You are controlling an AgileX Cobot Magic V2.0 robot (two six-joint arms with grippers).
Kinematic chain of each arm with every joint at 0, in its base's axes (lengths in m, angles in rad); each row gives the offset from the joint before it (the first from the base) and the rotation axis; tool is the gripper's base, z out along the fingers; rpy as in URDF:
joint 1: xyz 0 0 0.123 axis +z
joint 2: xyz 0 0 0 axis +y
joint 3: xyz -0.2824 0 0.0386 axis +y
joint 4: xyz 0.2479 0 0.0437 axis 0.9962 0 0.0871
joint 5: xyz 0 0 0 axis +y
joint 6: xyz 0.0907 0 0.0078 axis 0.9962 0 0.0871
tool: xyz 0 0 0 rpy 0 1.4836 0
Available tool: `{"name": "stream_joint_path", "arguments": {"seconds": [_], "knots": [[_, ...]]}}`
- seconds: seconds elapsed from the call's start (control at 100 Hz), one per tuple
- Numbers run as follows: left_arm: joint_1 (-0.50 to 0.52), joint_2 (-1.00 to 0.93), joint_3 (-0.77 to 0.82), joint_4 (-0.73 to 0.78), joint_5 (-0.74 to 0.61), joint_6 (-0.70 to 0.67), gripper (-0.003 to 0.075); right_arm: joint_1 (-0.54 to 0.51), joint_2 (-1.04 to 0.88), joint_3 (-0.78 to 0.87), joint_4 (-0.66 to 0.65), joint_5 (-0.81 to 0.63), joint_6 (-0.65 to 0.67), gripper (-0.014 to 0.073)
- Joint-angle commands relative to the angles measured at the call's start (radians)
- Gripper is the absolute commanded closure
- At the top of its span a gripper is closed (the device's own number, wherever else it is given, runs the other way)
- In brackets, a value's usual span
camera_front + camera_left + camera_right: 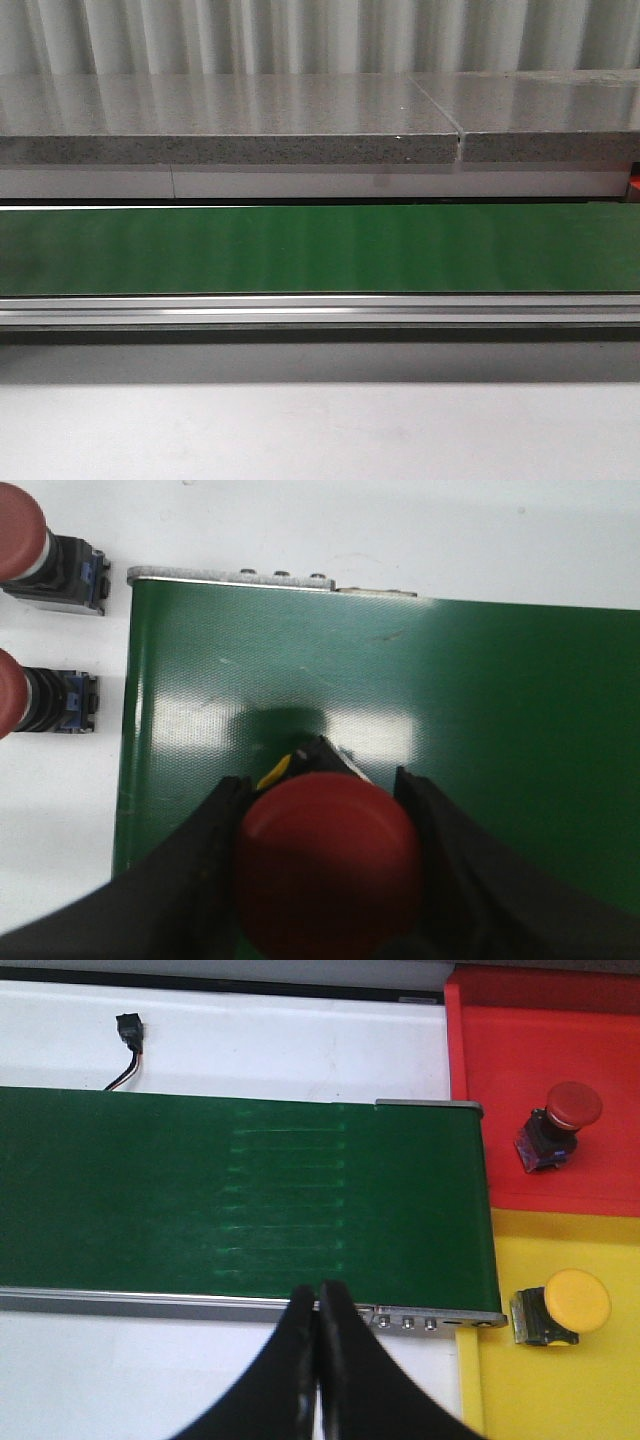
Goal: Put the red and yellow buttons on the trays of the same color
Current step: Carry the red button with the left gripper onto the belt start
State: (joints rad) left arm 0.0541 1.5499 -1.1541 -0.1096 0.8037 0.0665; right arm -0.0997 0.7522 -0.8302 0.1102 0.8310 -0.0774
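Our left tool (325, 865) pinches a red button (328, 870) over the green belt (480, 710); our right tool (318, 1305) is pressed together. One red button (555, 1125) lies on the red tray (500, 1080), a yellow button (565, 1308) on the yellow tray (560, 1390)

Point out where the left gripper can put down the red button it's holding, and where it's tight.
The green belt ahead of the left gripper and its red button lies bare up to its metal end rail. It is tighter on the white table beside the belt's edge, where two more red buttons lie. The red tray has room around its one button.
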Motion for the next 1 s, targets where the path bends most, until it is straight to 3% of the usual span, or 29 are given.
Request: {"name": "stream_joint_path", "arguments": {"seconds": [0.0,0.21,0.3,0.42,0.59,0.66,0.99], "knots": [[-0.005,-0.02,-0.033,-0.004,-0.028,0.004,0.074,0.0,-0.005,-0.025,0.003,-0.066,-0.009,0.0661],[-0.005,-0.008,-0.031,-0.004,-0.013,0.004,0.0735,0.0,-0.005,-0.025,0.003,-0.066,-0.009,0.0661],[-0.005,-0.008,-0.031,-0.003,-0.009,0.004,0.0678,0.0,-0.005,-0.025,0.003,-0.066,-0.009,0.0661],[-0.005,-0.008,-0.031,-0.003,-0.002,0.004,0.0513,0.0,-0.005,-0.025,0.003,-0.066,-0.009,0.0661],[-0.01,-0.008,-0.031,-0.009,0.031,0.032,0.0179,0.0,-0.005,-0.025,0.003,-0.066,-0.009,0.0661],[-0.021,-0.01,-0.031,-0.01,0.033,0.037,0.0109,0.0,-0.005,-0.025,0.003,-0.066,-0.009,0.0661],[-0.133,-0.069,-0.129,-0.008,0.105,0.057,0.0101,0.0,-0.005,-0.025,0.003,-0.066,-0.009,0.0661]]}}
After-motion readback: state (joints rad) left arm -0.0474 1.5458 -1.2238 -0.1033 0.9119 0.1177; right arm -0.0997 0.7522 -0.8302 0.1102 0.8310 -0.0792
